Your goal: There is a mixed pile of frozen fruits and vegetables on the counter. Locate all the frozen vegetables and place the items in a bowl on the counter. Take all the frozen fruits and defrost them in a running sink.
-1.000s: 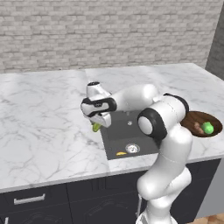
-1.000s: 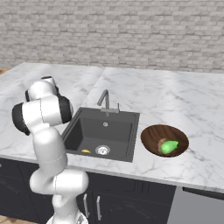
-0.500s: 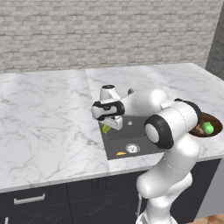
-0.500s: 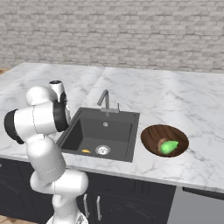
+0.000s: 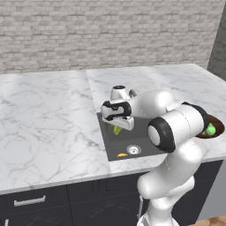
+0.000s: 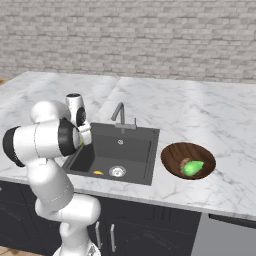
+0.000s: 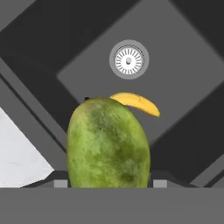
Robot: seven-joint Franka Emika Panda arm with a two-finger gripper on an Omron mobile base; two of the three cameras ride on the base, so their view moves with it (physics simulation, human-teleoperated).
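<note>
Since the earlier frame, your fingers (image 7: pixel 107 186) carried the olive-green oval fruit (image 7: pixel 108 142) over the dark grey sink (image 6: pixel 131 150); gripping it, release toward twelve o'clock, beside the yellow banana (image 7: pixel 135 103).

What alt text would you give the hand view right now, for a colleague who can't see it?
The gripper holds an olive-green oval fruit above the dark grey sink. Beyond it, a yellow banana lies on the basin floor near the round silver drain. A corner of the white marble counter shows at the left.
</note>
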